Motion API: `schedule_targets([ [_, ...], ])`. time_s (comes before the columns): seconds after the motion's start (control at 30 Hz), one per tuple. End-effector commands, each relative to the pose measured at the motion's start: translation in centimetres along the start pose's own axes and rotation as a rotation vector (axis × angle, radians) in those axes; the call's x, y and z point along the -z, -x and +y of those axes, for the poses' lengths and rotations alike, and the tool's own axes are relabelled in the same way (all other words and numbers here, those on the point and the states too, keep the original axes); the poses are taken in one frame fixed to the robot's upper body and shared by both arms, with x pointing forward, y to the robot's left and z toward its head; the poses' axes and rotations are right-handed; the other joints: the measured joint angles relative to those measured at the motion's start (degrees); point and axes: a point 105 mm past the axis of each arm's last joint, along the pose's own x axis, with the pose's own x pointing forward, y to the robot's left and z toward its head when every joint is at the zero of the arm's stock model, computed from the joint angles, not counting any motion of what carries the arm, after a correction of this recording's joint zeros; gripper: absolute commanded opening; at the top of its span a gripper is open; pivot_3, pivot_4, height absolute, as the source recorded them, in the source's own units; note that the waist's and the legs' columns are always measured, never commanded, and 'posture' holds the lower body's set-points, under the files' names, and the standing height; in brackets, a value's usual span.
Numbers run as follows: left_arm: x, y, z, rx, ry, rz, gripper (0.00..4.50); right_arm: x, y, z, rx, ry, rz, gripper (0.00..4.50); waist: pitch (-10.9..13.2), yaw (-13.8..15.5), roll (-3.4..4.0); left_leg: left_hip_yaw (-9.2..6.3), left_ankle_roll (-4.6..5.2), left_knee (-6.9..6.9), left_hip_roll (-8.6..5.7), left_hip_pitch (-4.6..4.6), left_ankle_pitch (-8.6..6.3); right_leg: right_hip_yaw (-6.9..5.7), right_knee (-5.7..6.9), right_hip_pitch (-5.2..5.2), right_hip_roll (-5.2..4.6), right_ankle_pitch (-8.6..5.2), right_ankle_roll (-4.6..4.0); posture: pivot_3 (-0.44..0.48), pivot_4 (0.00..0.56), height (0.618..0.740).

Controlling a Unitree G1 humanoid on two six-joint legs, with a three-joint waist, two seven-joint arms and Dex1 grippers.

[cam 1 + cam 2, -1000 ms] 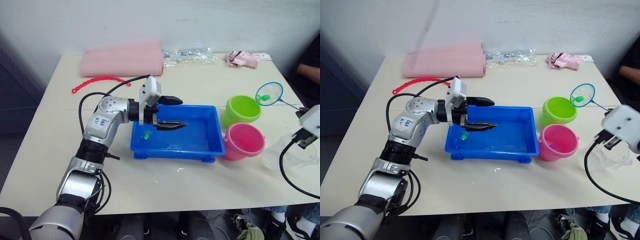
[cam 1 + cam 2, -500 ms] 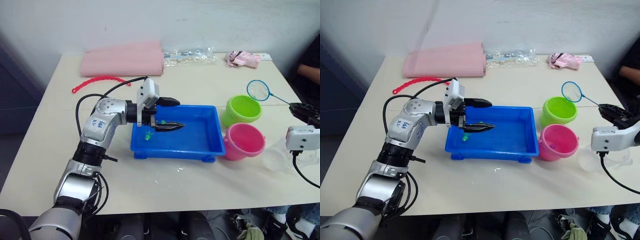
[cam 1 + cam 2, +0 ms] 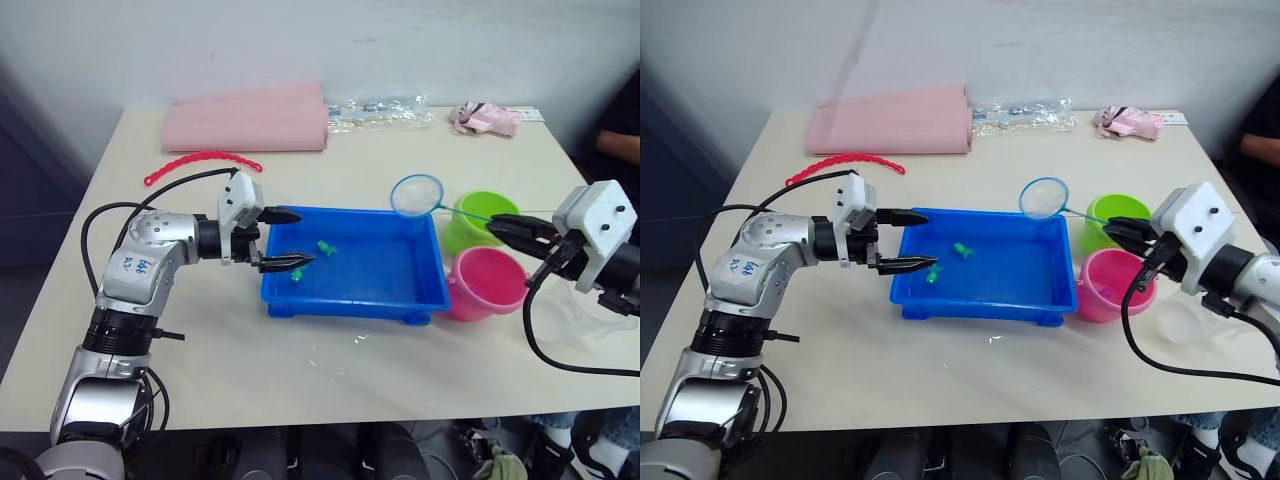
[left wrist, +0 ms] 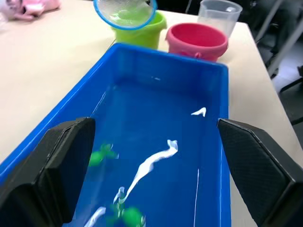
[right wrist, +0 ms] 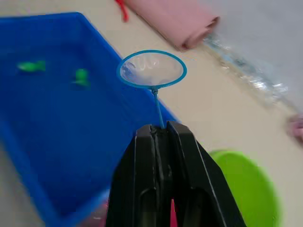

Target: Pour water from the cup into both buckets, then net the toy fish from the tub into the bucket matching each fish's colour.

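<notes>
So the right pincer (image 3: 1118,231) is clamped tight on the thin handle of the net (image 3: 417,195), and the hoop now hangs over the far right corner of the tub (image 3: 420,290). A second ago that hoop was out past the green bucket (image 3: 480,220) toward the right edge of the tabletop with a green fish in it; half a second ago it was already empty. My guess is that fish got dropped into the green bucket and the arm is swinging back for another scoop.

The left pincer (image 3: 285,240) has backed off too. It was reaching well in over the tub's middle, and now it sits wide open at the tub's left end, holding nothing, one finger over the rim and one just inside. Probably clearing room for the net.

Tub's got a shallow layer of water and two green fish (image 3: 325,247) near its left half, one by the far wall and one close to the left pincer's lower finger. I can't spot any pink ones in there.

The pink bucket (image 3: 487,283) sits touching the tub's right end, with the green one just behind it. Can't really see what's inside either. The cup (image 4: 219,13) stands upright beyond the pink bucket, near the right edge of the tabletop, and looks empty.
</notes>
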Motion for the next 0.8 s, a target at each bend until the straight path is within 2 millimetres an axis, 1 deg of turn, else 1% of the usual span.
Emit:
schedule_targets([
  [0.03, 1.3, 4.2, -1.6, -0.093, -0.002, 0.063, 4.47, 0.9, -2.3, 7.0, -0.4, -0.384, 0.109, 0.0, 0.0, 0.39, 0.0, -0.01, 0.0, 0.0, 0.0, 0.0, 0.0, 0.0, 0.0, 0.0, -0.01, 0.0, 0.0, 0.0, 0.15, 0.738],
  [0.1, 1.6, 4.7, -2.2, -0.1, 0.02, 0.073, 4.47, 1.6, -2.8, 8.0, -0.446, -0.396, 0.149, 0.0, 0.0, 0.63, -0.01, -0.02, 0.02, 0.0, -0.04, -0.02, -0.01, -0.03, -0.02, 0.01, -0.04, 0.0, 0.0, 0.0, 0.15, 0.738],
  [0.2, 2.2, 5.5, -2.9, -0.115, 0.031, 0.104, 4.47, 2.3, -3.8, 8.7, -0.481, -0.4, 0.191, 0.0, -0.01, -0.17, -0.02, 0.02, 0.08, -0.01, -0.07, 0.0, -0.06, 0.02, -0.05, 0.01, -0.12, 0.0, 0.0, 0.0, 0.15, 0.738],
  [0.27, 2.5, 6.0, -2.9, -0.15, 0.027, 0.126, 4.47, 2.9, -4.7, 9.0, -0.486, -0.389, 0.21, 0.0, -0.01, -0.17, -0.02, 0.01, 0.06, -0.01, -0.06, -0.03, -0.04, -0.02, 0.0, -0.04, -0.12, -0.01, -0.01, 0.0, 0.15, 0.738],
  [0.3, 2.5, 6.4, -2.9, -0.173, 0.027, 0.134, 4.47, 3.3, -5.4, 9.0, -0.473, -0.386, 0.212, 0.0, -0.01, -0.05, -0.02, 0.0, 0.05, -0.01, -0.07, -0.03, -0.04, -0.03, 0.0, -0.04, -0.12, -0.01, -0.01, 0.0, 0.15, 0.738],
  [0.4, 2.5, 6.7, -2.9, -0.2, 0.029, 0.142, 4.47, 3.6, -6.9, 9.1, -0.45, -0.38, 0.206, 0.0, -0.01, 0.23, -0.02, 0.02, 0.05, 0.0, -0.1, -0.03, -0.03, 0.0, 0.03, -0.05, -0.15, 0.0, -0.01, 0.0, 0.15, 0.738],
  [0.5, 2.3, 7.2, -3.1, -0.22, 0.025, 0.149, 4.47, 3.1, -9.5, 9.1, -0.405, -0.386, 0.151, 0.0, -0.03, 0.04, -0.05, 0.05, 0.05, -0.01, -0.1, -0.02, -0.03, 0.02, 0.03, -0.06, -0.15, 0.0, -0.01, 0.0, 0.15, 0.738],
  [0.53, 2.3, 7.2, -3.1, -0.226, 0.025, 0.149, 4.47, 2.9, -10.1, 9.1, -0.4, -0.388, 0.138, 0.0, -0.03, -0.16, -0.06, 0.05, 0.04, -0.01, -0.09, -0.01, -0.04, 0.02, 0.03, -0.05, -0.13, 0.0, -0.01, 0.0, 0.15, 0.738],
  [0.63, 2.2, 7.3, -3.0, -0.239, 0.024, 0.148, 4.47, 2.3, -11.6, 9.2, -0.384, -0.386, 0.103, 0.0, -0.03, -0.31, -0.06, 0.07, 0.02, -0.03, -0.08, -0.04, -0.03, 0.0, 0.03, -0.1, -0.11, -0.01, -0.01, 0.0, 0.15, 0.738],
  [0.73, 2.1, 7.2, -3.0, -0.245, 0.023, 0.144, 4.47, 1.7, -13.0, 8.8, -0.343, -0.391, 0.067, 0.0, -0.03, -0.84, -0.05, 0.16, 0.01, -0.04, -0.07, -0.02, -0.03, 0.06, 0.05, -0.13, -0.1, -0.01, -0.01, 0.0, 0.15, 0.738],
  [0.8, 2.0, 7.1, -2.9, -0.245, 0.021, 0.139, 4.47, 0.8, -13.4, 8.6, -0.344, -0.424, 0.028, 0.0, -0.03, -0.79, -0.05, 0.15, 0.0, -0.07, -0.07, -0.03, -0.02, 0.05, 0.05, -0.14, -0.09, -0.01, -0.01, 0.0, 0.15, 0.738],
])
